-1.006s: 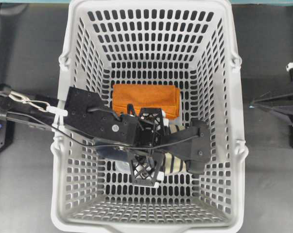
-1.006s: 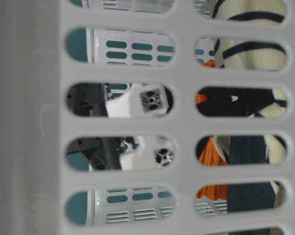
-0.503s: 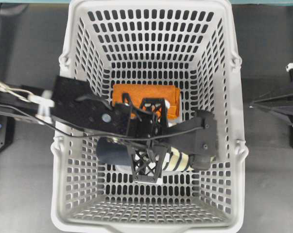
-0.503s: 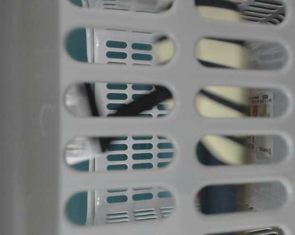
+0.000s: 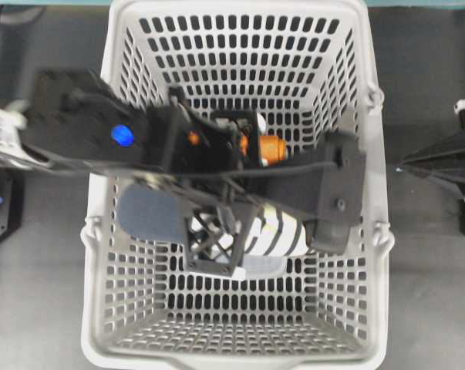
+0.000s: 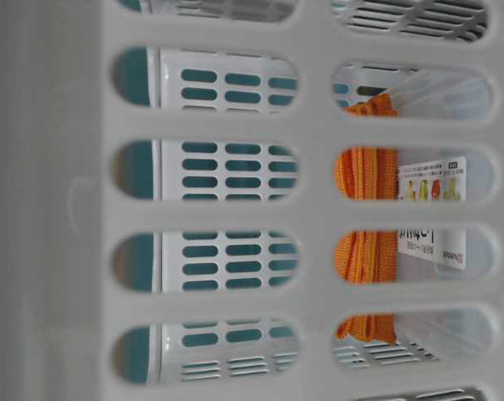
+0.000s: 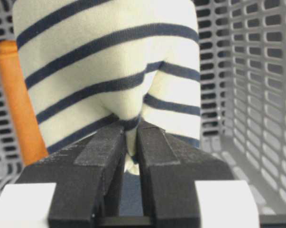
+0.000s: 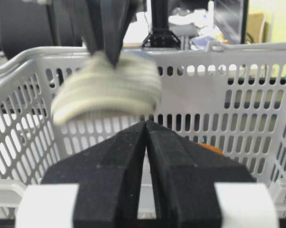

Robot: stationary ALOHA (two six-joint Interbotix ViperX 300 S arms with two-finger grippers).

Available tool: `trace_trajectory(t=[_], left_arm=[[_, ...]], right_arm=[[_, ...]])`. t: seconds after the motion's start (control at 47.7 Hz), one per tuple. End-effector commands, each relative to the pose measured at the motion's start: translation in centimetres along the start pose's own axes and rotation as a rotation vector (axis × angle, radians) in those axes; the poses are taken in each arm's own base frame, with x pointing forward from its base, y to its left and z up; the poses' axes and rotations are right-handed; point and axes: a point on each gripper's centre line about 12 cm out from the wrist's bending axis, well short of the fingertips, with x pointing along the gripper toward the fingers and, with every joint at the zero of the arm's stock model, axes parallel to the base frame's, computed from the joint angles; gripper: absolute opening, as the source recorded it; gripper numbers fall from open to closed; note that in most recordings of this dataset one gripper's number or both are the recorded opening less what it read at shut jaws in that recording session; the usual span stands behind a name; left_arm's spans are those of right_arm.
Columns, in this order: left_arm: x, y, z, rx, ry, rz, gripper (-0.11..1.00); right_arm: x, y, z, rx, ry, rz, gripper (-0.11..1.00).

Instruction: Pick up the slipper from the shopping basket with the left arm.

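Hanging from left claw (image 7: pixel 129 137): slipper (image 5: pixel 274 231), crosswise.

Evenly and brightly lit from above, without hard shadows or glare in the overhead view. Slightly soft on the raised left arm (image 5: pixel 85 135) there, sharp on the basket (image 5: pixel 240 339) floor. Heavily out of focus on the near basket wall (image 6: pixel 68 200) at table level, clearer on the orange cloth (image 6: pixel 364 251) behind. Crisp on the slipper (image 7: pixel 109 61) in the left wrist view; motion-smeared slipper (image 8: pixel 107 85) in the right wrist view, bright background.
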Motion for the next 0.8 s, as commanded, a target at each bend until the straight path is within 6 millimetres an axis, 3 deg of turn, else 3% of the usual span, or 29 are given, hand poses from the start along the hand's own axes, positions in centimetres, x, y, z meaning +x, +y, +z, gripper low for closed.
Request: trace_trajectory(t=[0.0,0.776], left_arm=[[-2.33,0.3,0.71,-0.004,-0.03,0.006,0.07],[-1.64,1.14,1.6,-0.028,-0.013,0.015,0.07]], right_arm=[[0.13,0.03,0.36,0.005,-0.011,0.001,-0.01],[0.11,0.03,0.39,0.005,-0.012,0.001,-0.01]])
